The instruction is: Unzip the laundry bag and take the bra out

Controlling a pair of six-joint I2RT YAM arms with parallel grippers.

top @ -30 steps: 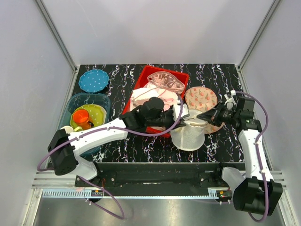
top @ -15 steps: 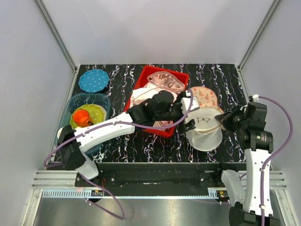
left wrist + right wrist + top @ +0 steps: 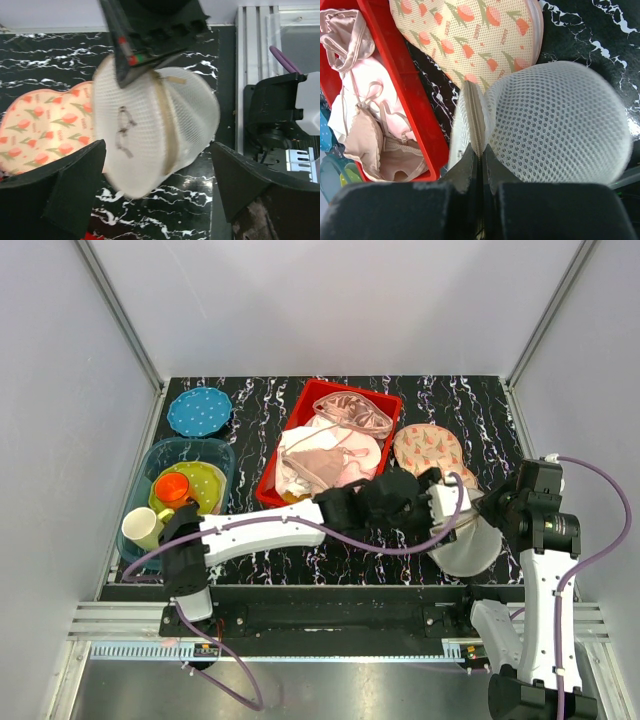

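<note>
The laundry bag [image 3: 468, 545] is swinging farther from the red tray [image 3: 274, 465], zip unopened — right pincer [image 3: 480, 155] pinching its seam, left pincer [image 3: 157, 172] gaping empty.

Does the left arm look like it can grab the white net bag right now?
Probably yes: the left gripper is open with the bag right before it, nothing between. The right gripper holds the bag's zip edge.

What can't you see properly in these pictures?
- Bra: whether one is in the bag, cannot tell. The laundry bag shows only white mesh, and it is blurred in the left wrist view.
- Zip: open or shut, cannot tell. In the right wrist view the right gripper, shut, covers its near end.
- Part of the bag: in the top view the left gripper hides it.
</note>
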